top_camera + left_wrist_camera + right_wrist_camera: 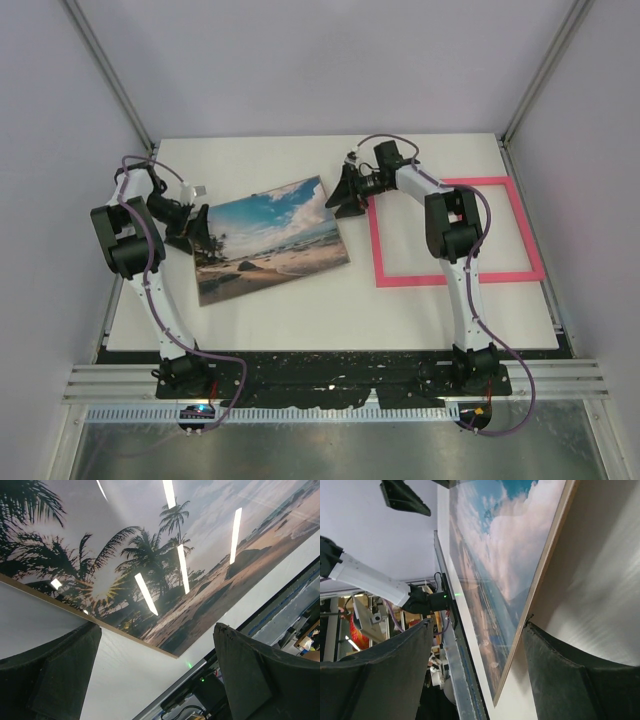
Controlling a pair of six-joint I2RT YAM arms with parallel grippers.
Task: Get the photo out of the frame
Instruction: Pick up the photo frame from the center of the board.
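The photo (270,240), a beach print with blue sky and palms, lies tilted and slightly turned on the white table between the two arms. The pink frame (410,282) lies to its right with bare table showing inside it, and the right arm reaches over it. My left gripper (198,232) is open at the photo's left edge. In the left wrist view the photo (165,570) lies just beyond the left gripper (157,630). My right gripper (345,195) is open at the photo's far right corner. In the right wrist view the photo's (505,555) brown edge touches one finger (555,670) of the right gripper (479,624).
The white table (300,320) is boxed in by pale walls on the left, back and right. A metal rail (330,385) with both arm bases runs along the near edge. The left arm (365,577) shows in the right wrist view.
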